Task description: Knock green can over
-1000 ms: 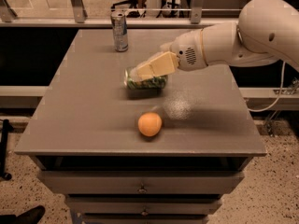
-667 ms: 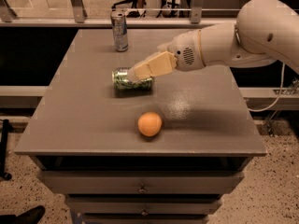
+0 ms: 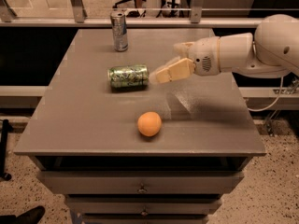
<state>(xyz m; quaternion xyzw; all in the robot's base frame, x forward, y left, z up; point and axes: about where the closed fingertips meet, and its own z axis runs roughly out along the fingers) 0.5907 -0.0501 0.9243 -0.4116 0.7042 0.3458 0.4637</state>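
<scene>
The green can (image 3: 128, 76) lies on its side on the grey table top (image 3: 93, 120), left of centre, its long axis running left to right. It has mottled green sides with pale lettering. My gripper (image 3: 161, 74) hangs just right of the can's right end, a small gap apart from it, its pale fingers (image 3: 174, 71) pointing left. The white arm (image 3: 243, 52) reaches in from the right edge. The gripper holds nothing.
A slimmer silver-and-blue can (image 3: 119, 31) stands upright near the table's back edge. An orange (image 3: 149, 123) rests near the front centre. A rail (image 3: 140, 21) runs behind the table. Drawers (image 3: 140, 188) sit below the front edge.
The green can has rolled a little left. My gripper has pulled back to the right, away from the can.
</scene>
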